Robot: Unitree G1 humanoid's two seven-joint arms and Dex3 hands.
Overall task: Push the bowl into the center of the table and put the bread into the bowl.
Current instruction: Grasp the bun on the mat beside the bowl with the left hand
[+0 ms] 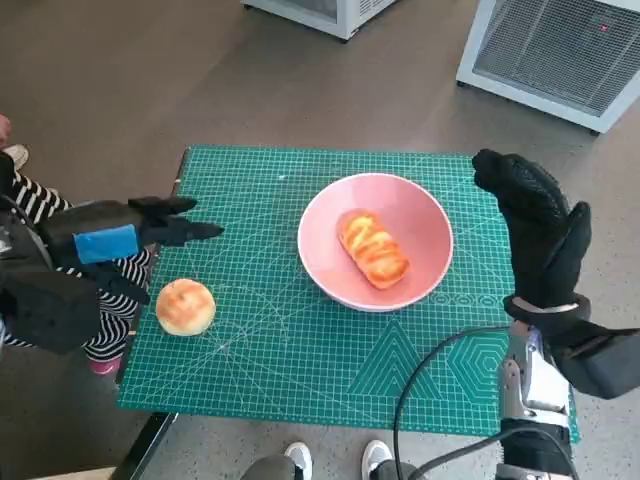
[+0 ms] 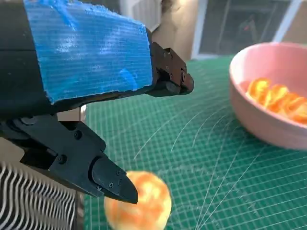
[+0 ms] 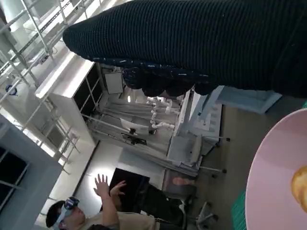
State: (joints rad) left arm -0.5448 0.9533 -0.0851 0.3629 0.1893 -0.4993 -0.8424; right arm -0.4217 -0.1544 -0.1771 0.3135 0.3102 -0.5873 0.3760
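From the head we see the round bun (image 1: 185, 306) on the worktop (image 1: 300, 370) just under our left hand (image 1: 120, 240), fingers apart, holding nothing; our right hand (image 1: 540, 235) stands open beside the bowl (image 1: 420, 215), which holds a long roll (image 1: 373, 249). The left wrist shows the bun half hidden behind its fingers (image 2: 110, 184). In the right wrist view the glove hides that hand's fingers.

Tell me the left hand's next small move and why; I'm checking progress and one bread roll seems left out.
Probably lower the left hand onto the round bread roll and close on it. The pink bowl sits near the green mat's middle with a long loaf already inside, while the roll lies outside, just below the hand's empty, spread fingers.
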